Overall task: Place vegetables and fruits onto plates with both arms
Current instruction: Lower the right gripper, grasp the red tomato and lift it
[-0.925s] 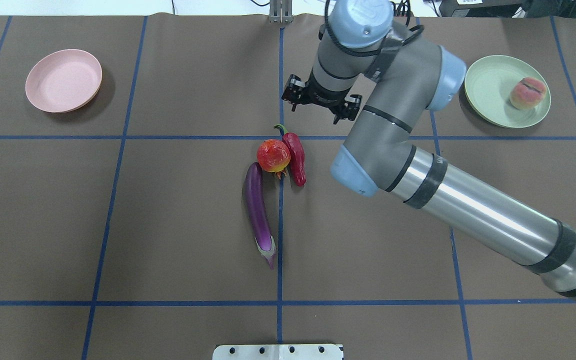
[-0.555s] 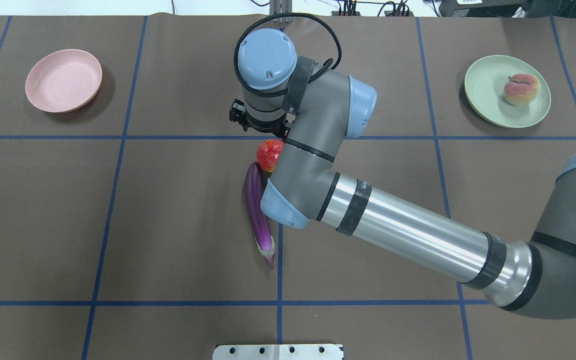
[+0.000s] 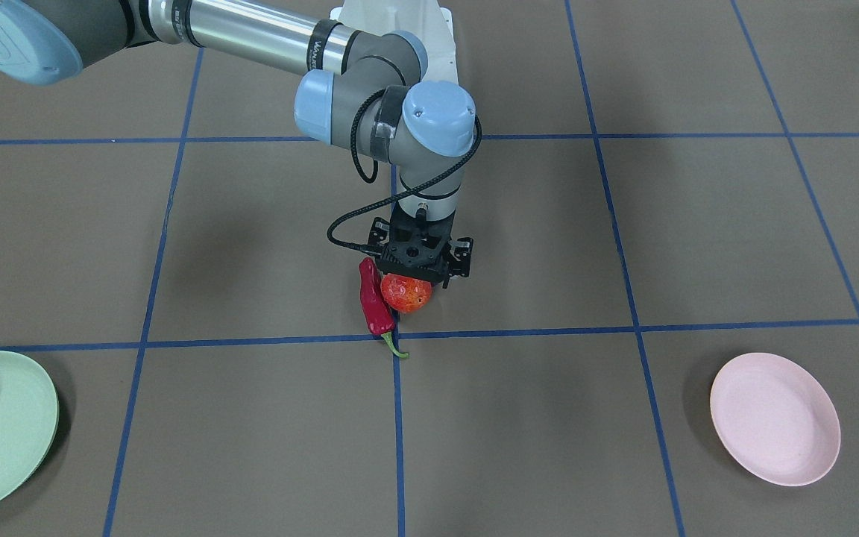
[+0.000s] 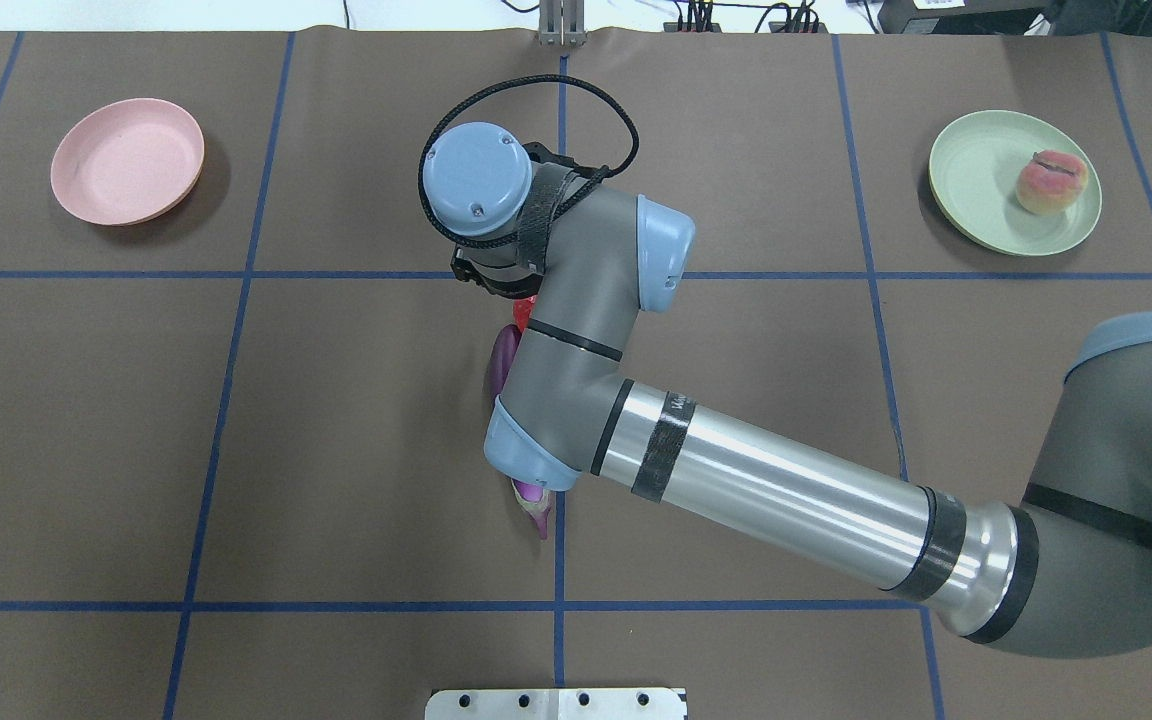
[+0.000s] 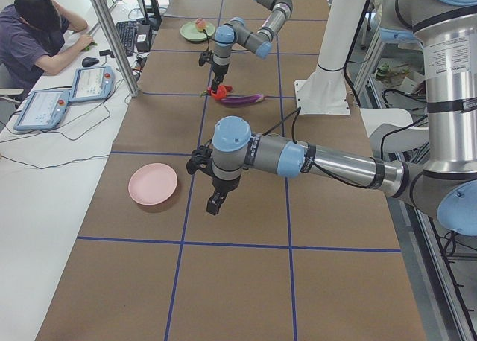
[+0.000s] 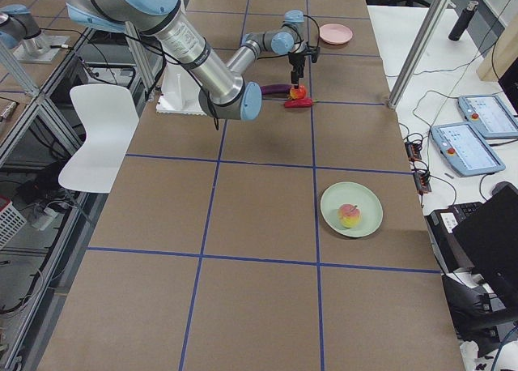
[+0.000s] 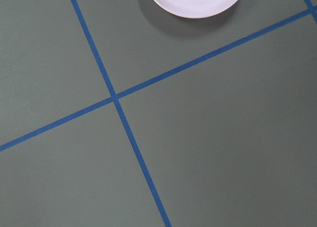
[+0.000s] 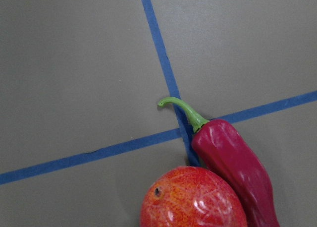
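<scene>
Brown gridded table [image 4: 336,420]: right gripper [image 3: 419,274] hanging open-jawed over red-orange fruit [image 3: 407,294] touching chili pepper [image 3: 375,302]; left gripper [image 5: 215,205] hovering, jaw state untellable

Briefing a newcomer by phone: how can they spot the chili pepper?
On the brown table, follow the centre blue tape line to its crossing farther from the robot base, beside a round mottled red-orange fruit. The wrinkled red chili pepper lies against it, the only dark red piece, with a curled green stem.
</scene>
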Controlling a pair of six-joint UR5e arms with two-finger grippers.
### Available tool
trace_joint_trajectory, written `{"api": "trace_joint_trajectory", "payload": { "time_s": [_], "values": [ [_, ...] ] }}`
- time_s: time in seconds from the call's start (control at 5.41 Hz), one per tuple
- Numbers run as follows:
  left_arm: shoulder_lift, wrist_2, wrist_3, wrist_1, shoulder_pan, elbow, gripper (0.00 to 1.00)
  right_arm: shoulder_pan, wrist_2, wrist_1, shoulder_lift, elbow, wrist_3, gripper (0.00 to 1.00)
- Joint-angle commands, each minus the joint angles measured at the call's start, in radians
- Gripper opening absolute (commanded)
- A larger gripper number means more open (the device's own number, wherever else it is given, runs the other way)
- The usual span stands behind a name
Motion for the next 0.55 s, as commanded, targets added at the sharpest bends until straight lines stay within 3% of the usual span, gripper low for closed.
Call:
{"api": "trace_joint_trajectory", "payload": {
  "time_s": [0.0, 0.37],
  "values": [
    [0.0, 0.0, 0.0, 0.001, 0.0, 0.001, 1.0, -0.005, -0.022, -0.001, 0.0, -0.036, -0.086, 0.99],
    [-0.002, 0.0, 0.0, 0.001, 0.002, 0.003, 1.0, -0.018, -0.02, 0.005, 0.006, -0.039, -0.073, 0.99]
  ]
}}
